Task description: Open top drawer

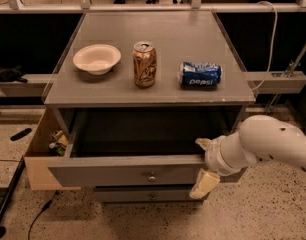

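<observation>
White arm (273, 144) reaching in from the right, hand (203, 163) pinching the top drawer (118, 173) front, knob (152, 178) left of it

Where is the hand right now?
In the camera view, the hand is at the right end of the front of the open top drawer, right of its knob and below the Pepsi can.
</observation>
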Controlling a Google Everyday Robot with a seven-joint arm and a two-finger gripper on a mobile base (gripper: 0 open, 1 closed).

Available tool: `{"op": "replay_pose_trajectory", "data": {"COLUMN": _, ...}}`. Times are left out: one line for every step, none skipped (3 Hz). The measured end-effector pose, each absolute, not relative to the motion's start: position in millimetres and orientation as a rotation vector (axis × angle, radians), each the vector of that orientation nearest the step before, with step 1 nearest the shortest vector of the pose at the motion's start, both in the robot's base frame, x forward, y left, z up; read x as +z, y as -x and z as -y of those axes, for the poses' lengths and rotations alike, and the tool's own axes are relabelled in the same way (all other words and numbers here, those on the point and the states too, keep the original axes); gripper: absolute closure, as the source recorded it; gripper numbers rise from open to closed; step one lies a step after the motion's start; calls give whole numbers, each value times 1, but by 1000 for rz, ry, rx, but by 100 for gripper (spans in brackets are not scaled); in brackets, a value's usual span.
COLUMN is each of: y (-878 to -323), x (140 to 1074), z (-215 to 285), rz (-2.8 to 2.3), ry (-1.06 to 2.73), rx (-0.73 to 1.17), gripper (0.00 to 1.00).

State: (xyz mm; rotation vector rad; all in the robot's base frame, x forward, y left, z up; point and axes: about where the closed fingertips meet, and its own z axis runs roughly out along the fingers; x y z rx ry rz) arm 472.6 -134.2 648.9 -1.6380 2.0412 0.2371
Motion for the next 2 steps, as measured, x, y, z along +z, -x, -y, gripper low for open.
{"op": "replay_pose_trajectory", "data": {"y": -473, "x": 649, "z": 134, "rz": -2041, "ry": 1638, "rx": 237, "gripper": 0}}
{"op": "replay_pose_trajectory", "data": {"y": -462, "x": 626, "z": 129, "rz": -2038, "ry": 1622, "rx": 291, "gripper": 18}}
